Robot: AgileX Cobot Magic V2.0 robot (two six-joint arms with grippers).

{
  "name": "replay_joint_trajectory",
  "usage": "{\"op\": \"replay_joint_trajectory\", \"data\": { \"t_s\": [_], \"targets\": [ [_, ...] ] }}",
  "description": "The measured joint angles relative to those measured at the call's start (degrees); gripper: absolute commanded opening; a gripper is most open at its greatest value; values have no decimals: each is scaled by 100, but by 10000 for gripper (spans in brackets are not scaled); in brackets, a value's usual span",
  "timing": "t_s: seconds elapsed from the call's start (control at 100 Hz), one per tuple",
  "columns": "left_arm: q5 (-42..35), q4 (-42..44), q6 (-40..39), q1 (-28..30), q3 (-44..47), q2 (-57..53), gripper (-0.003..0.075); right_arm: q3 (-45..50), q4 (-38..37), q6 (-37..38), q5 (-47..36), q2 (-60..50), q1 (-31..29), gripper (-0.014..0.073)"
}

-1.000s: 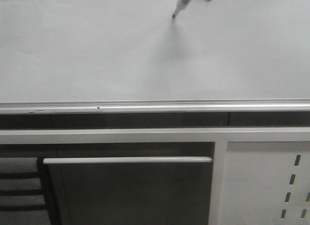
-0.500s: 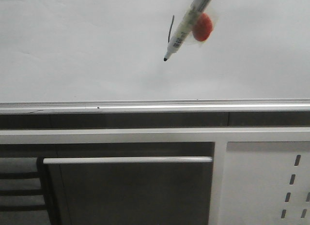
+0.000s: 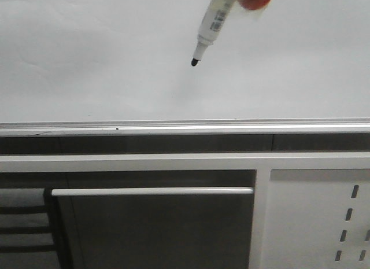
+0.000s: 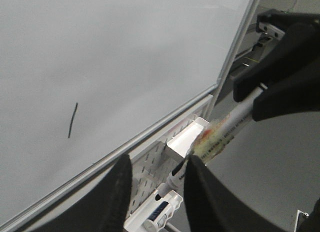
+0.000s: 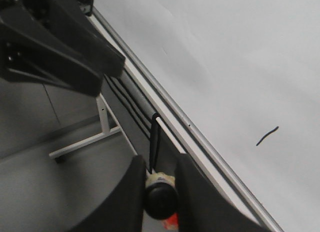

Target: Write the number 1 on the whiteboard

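Your right gripper (image 5: 159, 192) is clamped on the marker (image 3: 213, 23), tip pointing to 7 o'clock, off the whiteboard (image 3: 87, 66). Your left gripper (image 4: 155, 184) is parted, empty. The 1 (image 4: 72, 120) sits mid-board.

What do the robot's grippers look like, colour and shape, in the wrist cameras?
Both are plain matte black. The left gripper has two smooth, rounded jaws that taper toward their ends. The right gripper has the same curved black jaws; seen from the left wrist camera, its body is blocky and angular. I can't make out any markings on either.
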Motion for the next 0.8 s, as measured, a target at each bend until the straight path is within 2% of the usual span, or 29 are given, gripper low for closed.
{"op": "replay_joint_trajectory", "data": {
  "t_s": [0.21,0.35,0.55,0.8],
  "targets": [
    [608,40,181,0,-38,485,302,-903,45,156,1039,605,-43,-44],
    [659,62,452,-105,-38,584,302,-1291,215,168,1422,1059,-43,-44],
    [565,62,714,-327,-38,618,302,-1530,511,168,1548,1456,-52,-43],
    [478,62,787,-339,-38,641,288,-1541,682,178,1623,1513,-52,-43]
  ]
}}
